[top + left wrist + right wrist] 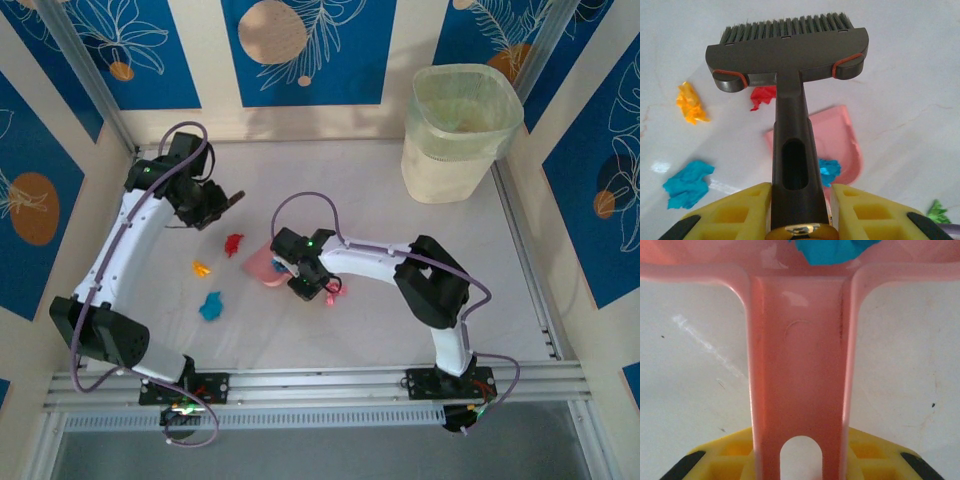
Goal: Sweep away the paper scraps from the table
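My left arm (120, 250) rises from its base at the near edge of the table (400, 330), folds at the elbow close to the near-left corner and runs up along the left edge, with the wrist turned back toward the middle. The left gripper (212, 207) is clamped tight on the handle of the brush (790, 50), with its yellow fingers (735, 212) on either side. My right arm (440, 300) bends at the elbow over the near-right part and stretches its forearm leftward to the table's middle. There the right gripper (292, 272) is closed on the handle of the dustpan (800, 365).
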Robot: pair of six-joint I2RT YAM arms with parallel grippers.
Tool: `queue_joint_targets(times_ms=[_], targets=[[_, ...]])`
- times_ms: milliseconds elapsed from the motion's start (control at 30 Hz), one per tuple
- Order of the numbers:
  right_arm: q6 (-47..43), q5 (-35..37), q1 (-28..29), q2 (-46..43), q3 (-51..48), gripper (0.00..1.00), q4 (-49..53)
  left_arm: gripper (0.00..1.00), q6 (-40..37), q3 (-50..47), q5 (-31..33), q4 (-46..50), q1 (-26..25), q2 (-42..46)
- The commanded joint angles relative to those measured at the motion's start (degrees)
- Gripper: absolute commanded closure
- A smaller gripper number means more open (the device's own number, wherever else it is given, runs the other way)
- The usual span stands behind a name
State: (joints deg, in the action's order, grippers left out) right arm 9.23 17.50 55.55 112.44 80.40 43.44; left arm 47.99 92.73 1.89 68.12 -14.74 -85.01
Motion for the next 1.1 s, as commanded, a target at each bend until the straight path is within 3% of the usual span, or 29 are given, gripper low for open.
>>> queue_joint_targets(times_ms=[0,1067], targets=[[-0.4,-2.1,0.2,1.4,1.7,1.0,0.9,1.0,-2.2,-1.3,0.6,3.4,0.3,0.5],[2.1,-3.2,-0.9,2.5,2.5,1.0,-0.5,1.0,10.7,-9.9,-21.6,-14.2,-8.4,-2.7]])
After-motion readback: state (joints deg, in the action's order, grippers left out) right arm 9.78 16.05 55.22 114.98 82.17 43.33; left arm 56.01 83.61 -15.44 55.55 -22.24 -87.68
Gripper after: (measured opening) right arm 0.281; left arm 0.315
